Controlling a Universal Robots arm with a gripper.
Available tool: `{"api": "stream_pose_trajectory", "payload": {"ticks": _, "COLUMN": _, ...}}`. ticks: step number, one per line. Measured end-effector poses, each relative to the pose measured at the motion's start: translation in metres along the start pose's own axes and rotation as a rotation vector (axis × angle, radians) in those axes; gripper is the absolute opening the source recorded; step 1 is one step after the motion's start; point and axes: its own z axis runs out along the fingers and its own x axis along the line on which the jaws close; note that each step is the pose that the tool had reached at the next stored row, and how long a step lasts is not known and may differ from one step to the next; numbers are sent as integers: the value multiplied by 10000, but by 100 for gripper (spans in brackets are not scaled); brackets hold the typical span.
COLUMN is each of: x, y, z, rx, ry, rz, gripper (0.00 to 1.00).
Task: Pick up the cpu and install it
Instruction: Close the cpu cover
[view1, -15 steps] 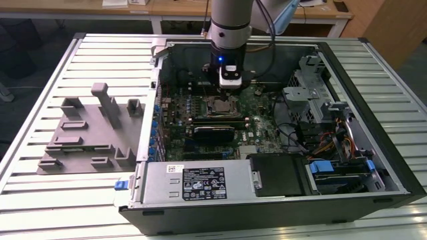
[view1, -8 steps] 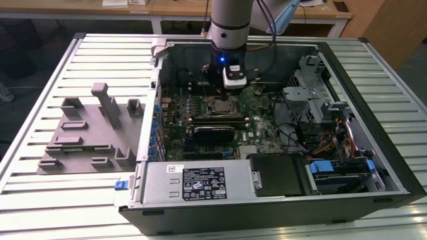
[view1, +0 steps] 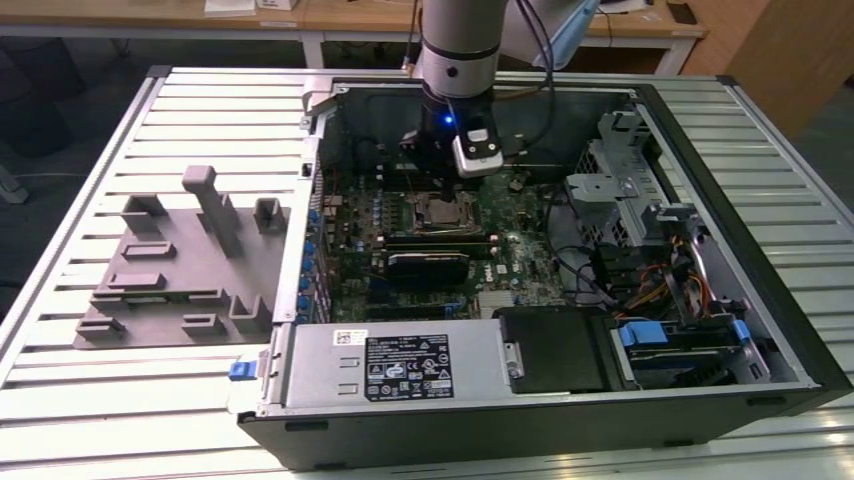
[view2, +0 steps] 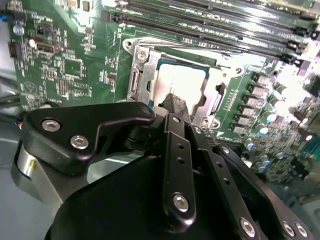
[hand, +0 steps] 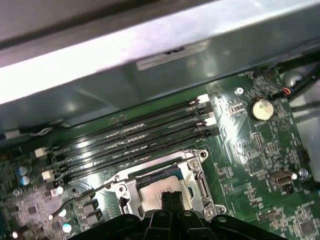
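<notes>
closest to the lens in both wrist views is the gripper (hand: 172, 199), built of black metal links with silver screw heads. its 2 slim fingertips are pressed together with nothing between them. they hang right over one edge of the cpu (view2: 179, 82); whether they touch it i cannot tell. the cpu lies flat in the socket frame (view2: 137, 75), shiny silver face up, with a thin darker rim round it. it is square, so no long axis shows, and its edges run parallel to the frame's sides. the frame is dull grey metal with screws at its corners.

in the exterior view, starting from that view's left, a grey plastic fixture (view1: 174, 270) of blocky upright pieces rests on the ribbed metal table (view1: 80, 380). next comes the open black computer case (view1: 534, 440), lying on its side. inside it is the green motherboard (view1: 521, 250), with the socket mid-board under the arm (view1: 461, 40). 4 long black memory slots (hand: 135, 135) run beside the socket. a silver power supply (view1: 320, 365) lies along the front wall, and blue clips (view1: 654, 335) sit at the right.
</notes>
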Motion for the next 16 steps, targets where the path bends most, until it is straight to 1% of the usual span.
{"api": "stream_pose_trajectory", "payload": {"ticks": 10, "x": 0, "y": 0, "z": 0, "rx": -34, "ry": 36, "rz": -1405, "gripper": 11}}
{"api": "stream_pose_trajectory", "payload": {"ticks": 16, "x": 0, "y": 0, "z": 0, "rx": -53, "ry": 55, "rz": -2163, "gripper": 11}}
